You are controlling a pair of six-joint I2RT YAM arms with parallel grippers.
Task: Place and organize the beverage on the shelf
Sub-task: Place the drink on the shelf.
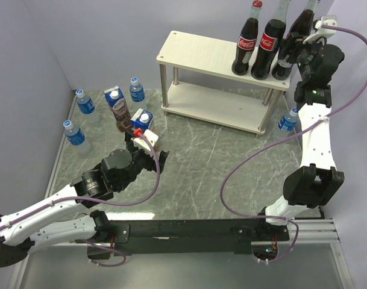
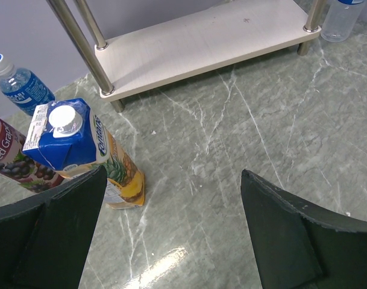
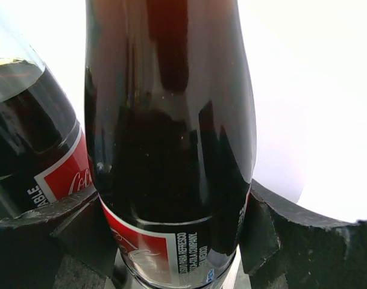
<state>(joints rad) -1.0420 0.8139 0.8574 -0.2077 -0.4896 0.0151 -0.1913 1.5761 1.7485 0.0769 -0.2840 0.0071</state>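
Robot lab test cell, not a shop. Two white-and-black robot arms bolted to a black metal rail at the near edge of a grey-green marble-pattern tabletop. Loose purple cables. Plain pale lilac wall panels box in the far and left edges. A small two-tier pale wood shelf serves as a prop.

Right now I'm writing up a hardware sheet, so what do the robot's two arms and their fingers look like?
The left arm and right arm have smooth white link shells and bulky black joints. A purple cable runs along each. The fingers are thick, matte-black wedges. A small green light glows on the right arm.
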